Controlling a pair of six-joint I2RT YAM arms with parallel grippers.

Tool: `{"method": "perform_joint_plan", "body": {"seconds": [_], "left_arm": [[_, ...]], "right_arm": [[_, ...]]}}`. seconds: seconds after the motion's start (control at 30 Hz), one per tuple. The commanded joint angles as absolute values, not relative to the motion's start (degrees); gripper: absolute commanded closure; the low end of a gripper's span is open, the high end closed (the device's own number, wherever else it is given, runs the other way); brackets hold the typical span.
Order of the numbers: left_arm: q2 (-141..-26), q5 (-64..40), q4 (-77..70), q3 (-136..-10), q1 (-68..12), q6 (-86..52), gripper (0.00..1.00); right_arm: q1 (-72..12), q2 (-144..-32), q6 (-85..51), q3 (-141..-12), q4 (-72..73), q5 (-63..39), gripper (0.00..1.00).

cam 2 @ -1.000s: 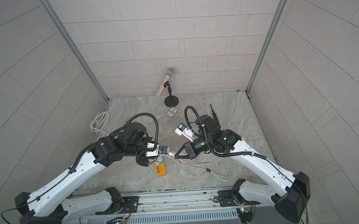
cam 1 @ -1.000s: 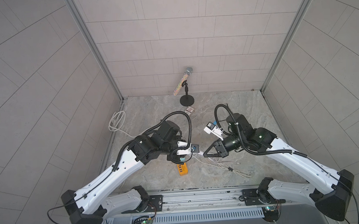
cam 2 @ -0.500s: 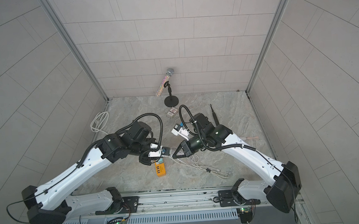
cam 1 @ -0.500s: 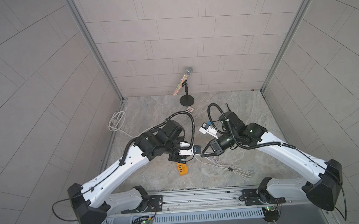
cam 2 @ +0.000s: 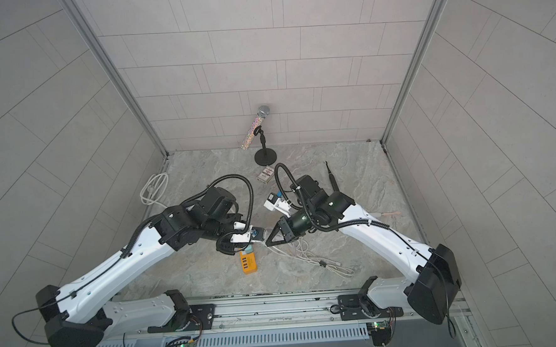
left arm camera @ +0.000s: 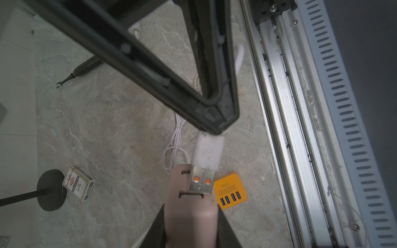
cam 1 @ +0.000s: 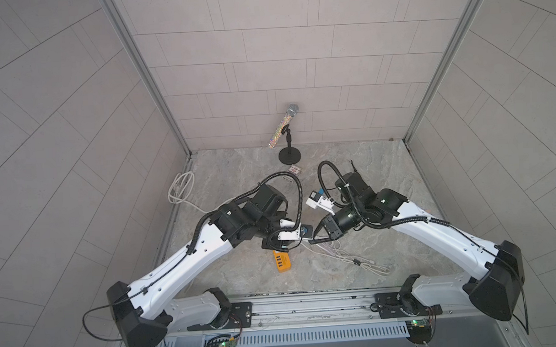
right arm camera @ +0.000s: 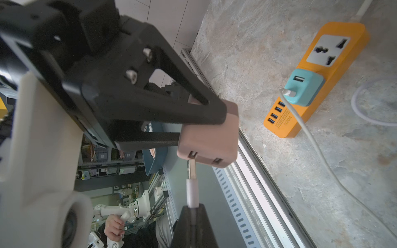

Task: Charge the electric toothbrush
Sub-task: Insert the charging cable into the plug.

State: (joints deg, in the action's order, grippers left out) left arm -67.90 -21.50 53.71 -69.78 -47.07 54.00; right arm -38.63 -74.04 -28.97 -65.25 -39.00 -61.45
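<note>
Pinkish-beige plastic comes first on my left; the left gripper is clamped across a small adapter, whose slotted face is turned toward the right arm. Just right of it the plug, white housing and bare metal tongue, points at that face; its long axis runs in line with one slot, and the tip meets that slot in the right wrist view; how deep it sits I cannot tell. The right gripper pinches the plug's rear, jaws all but together. The orange strip lies on the table below them, touched by neither.

Farther right and back, the toothbrush lies flat, well apart from both tools, nearer the right arm and partly hidden behind it; it has a dark slim handle, a row of pale dots, and a thin neck ending in a small hooked tip; I see no lead on it. I judge the next move to be a straight push along the plug's axis; any tilt could jam the tongue at the slot's lip.
</note>
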Motion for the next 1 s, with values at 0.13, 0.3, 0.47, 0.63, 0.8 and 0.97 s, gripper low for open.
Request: {"method": "perform_joint_plan", "body": {"seconds": [0.13,0.3,0.47,0.63,0.8,0.97], "left_arm": [[-67.6,-23.3,53.0,-71.5,-48.2,56.6,1.00],[-67.3,-23.5,53.1,-71.7,-48.8,57.2,1.00],[-66.9,-22.2,53.7,-71.5,-49.6,57.9,1.00],[-65.9,-21.5,53.8,-71.1,-49.9,59.0,1.00],[-65.4,-21.9,53.6,-71.0,-50.3,59.2,1.00],[-65.8,-20.9,53.4,-70.9,-50.8,59.3,1.00]], "right_arm": [[-39.0,-75.2,-29.9,-66.9,-39.5,-62.2,1.00],[-38.8,-75.9,-30.1,-67.2,-40.0,-62.6,1.00],[-38.6,-75.6,-31.2,-67.5,-38.9,-63.3,1.00],[-37.8,-75.6,-31.1,-67.7,-39.7,-64.0,1.00],[-37.7,-76.3,-30.9,-67.9,-40.4,-64.0,1.00],[-38.3,-76.7,-31.6,-68.3,-39.7,-64.3,1.00]]}}
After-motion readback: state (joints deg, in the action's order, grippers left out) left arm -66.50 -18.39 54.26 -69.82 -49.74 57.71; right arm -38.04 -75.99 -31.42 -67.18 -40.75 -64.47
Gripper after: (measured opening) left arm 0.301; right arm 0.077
